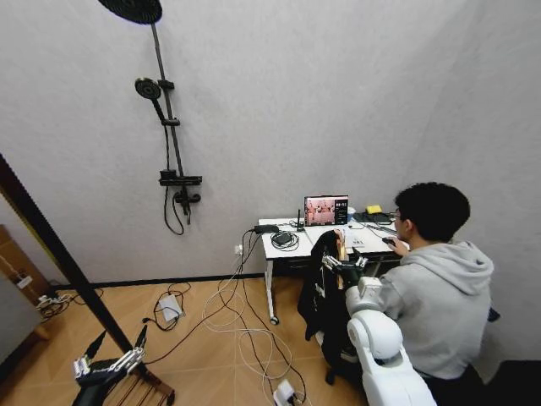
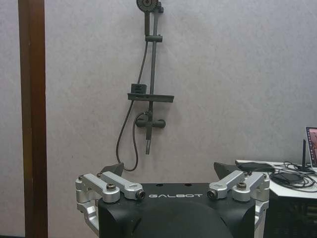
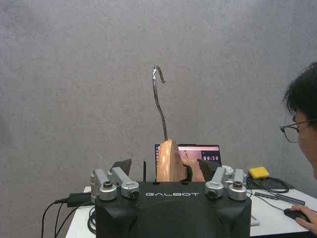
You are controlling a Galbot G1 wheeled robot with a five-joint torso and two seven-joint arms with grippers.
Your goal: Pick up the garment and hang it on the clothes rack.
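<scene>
The right gripper (image 1: 342,264) is closing on the wooden hanger (image 3: 168,166), whose steel hook (image 3: 158,99) stands upright. The garment (image 1: 321,300) hangs below it, soft and light, likely to sway; the stiff hanger is the sound hold. The left gripper (image 1: 108,365) waits spread and empty, low left beside the clothes rack (image 1: 55,245).

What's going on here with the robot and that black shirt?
The robot's right hand is closing on the light wooden hanger at its neck, with the metal hook pointing up, and the black shirt hangs below it in front of the white desk. The left hand is low, open and holds nothing. A dark wooden post of the clothes rack stands on the robot's left; the shirt is not yet on it.
</scene>
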